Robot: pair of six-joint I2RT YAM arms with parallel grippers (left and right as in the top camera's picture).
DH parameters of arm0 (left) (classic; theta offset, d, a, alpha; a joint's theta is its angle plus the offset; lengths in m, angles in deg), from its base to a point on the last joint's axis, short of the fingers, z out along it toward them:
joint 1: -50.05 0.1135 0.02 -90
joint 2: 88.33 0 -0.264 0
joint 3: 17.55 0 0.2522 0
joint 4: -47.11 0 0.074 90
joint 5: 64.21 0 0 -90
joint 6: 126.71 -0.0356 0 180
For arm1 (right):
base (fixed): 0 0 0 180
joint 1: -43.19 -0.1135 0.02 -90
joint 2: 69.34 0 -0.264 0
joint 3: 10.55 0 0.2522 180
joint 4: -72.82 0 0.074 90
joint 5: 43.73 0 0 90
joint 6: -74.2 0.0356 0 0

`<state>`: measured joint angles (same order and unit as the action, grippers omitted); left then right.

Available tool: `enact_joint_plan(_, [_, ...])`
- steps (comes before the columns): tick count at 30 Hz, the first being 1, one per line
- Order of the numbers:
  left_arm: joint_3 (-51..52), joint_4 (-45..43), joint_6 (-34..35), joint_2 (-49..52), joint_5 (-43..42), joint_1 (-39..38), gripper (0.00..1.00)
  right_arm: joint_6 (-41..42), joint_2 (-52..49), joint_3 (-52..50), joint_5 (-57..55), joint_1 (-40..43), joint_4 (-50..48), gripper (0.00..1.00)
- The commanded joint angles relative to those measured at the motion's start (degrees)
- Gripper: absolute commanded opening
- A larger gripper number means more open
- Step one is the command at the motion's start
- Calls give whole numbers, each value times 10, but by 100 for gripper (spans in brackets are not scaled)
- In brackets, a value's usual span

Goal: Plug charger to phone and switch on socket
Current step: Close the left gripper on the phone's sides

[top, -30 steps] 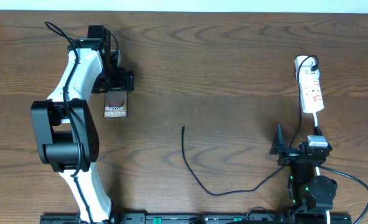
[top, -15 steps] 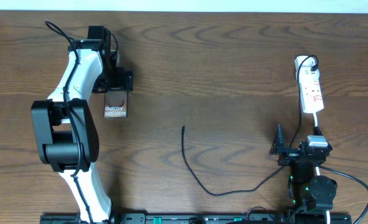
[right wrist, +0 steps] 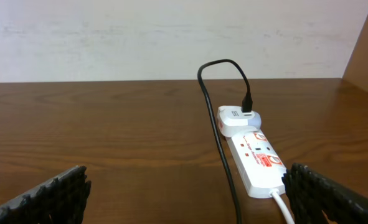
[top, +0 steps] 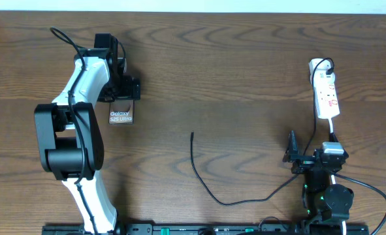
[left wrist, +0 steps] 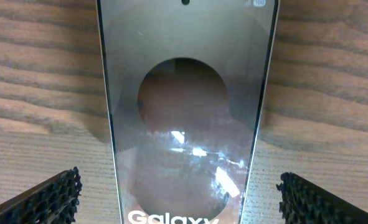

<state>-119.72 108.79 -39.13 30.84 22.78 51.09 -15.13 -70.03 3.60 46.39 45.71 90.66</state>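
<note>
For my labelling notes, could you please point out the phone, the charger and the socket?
phone [left wrist: 184, 112]: left wrist view, on its round dark mark.
charger [top: 192, 142]: overhead view, straight stretch below its free tip.
socket [top: 326, 94]: overhead view, middle of its white body.

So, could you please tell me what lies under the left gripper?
The phone lies flat on the table under the open left gripper. From overhead the gripper covers its far end; the lettered end shows.
</note>
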Motion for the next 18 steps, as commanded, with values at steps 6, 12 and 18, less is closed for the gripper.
enact_joint_plan(6, [1,-6,-3,29,-7,3,99,6,3,0,-6,-4,3,99])
enact_joint_plan(12, [1,-10,-3,57,-8,3,99,6,3,0,-6,-4,3,99])
enact_joint_plan(18, [1,-18,-3,62,-8,3,99,6,3,0,-6,-4,3,99])
